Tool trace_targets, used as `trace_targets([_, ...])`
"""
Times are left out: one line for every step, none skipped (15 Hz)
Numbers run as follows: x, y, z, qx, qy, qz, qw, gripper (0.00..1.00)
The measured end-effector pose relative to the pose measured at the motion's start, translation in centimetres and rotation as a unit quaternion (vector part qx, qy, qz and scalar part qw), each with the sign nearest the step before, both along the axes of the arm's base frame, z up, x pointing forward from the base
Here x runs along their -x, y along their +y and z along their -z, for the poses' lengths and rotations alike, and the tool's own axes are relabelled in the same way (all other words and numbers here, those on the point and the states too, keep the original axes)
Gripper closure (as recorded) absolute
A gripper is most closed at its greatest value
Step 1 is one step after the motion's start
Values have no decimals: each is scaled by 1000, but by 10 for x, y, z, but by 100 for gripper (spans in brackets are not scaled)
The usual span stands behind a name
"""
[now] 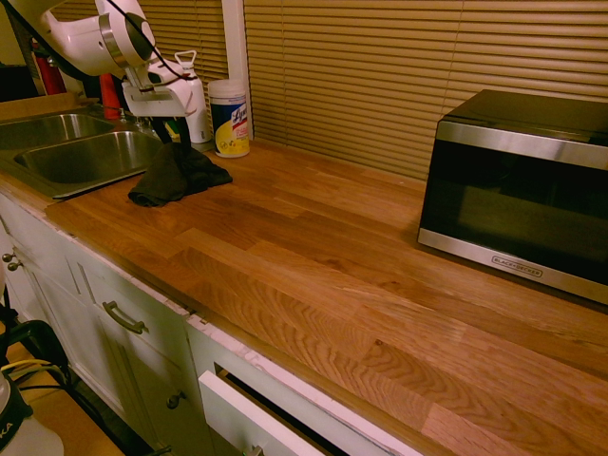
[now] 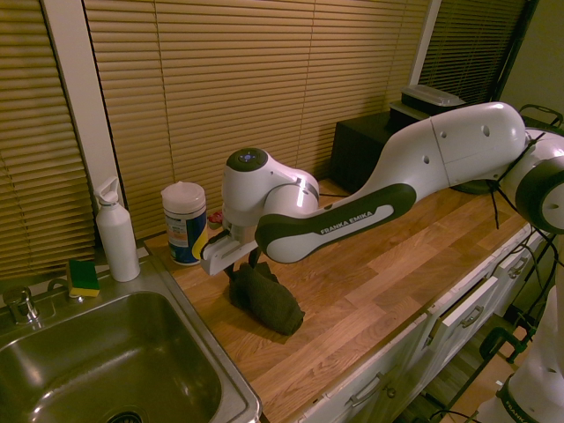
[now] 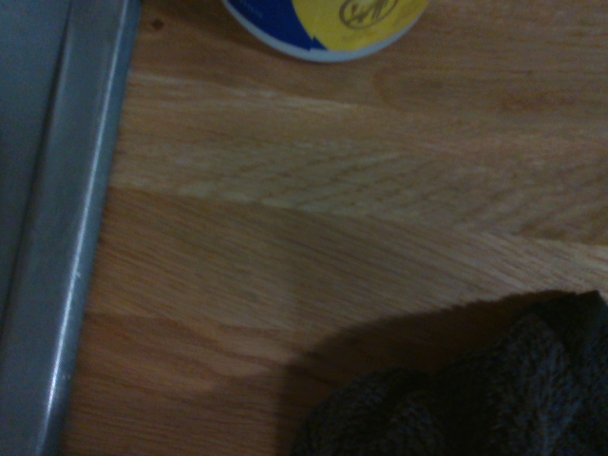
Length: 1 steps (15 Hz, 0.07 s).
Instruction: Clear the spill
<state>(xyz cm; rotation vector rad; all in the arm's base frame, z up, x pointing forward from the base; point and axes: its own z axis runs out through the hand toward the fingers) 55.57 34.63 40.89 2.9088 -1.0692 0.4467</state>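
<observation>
One wipes tub (image 1: 229, 117) lid shut, sink (image 1: 71, 157) w/ nothing inside.

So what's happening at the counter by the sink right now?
The white arm's gripper hangs just above a crumpled dark cloth lying on the wooden counter next to the sink, in front of the wipes canister. A peak of the cloth reaches up to the fingers, so I can't tell whether it is fully released. No dark spill blotches show on the bare wood in any view.
</observation>
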Motion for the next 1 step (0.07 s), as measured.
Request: trace_targets([1,-1,-10,-1,-5,1,1000,0])
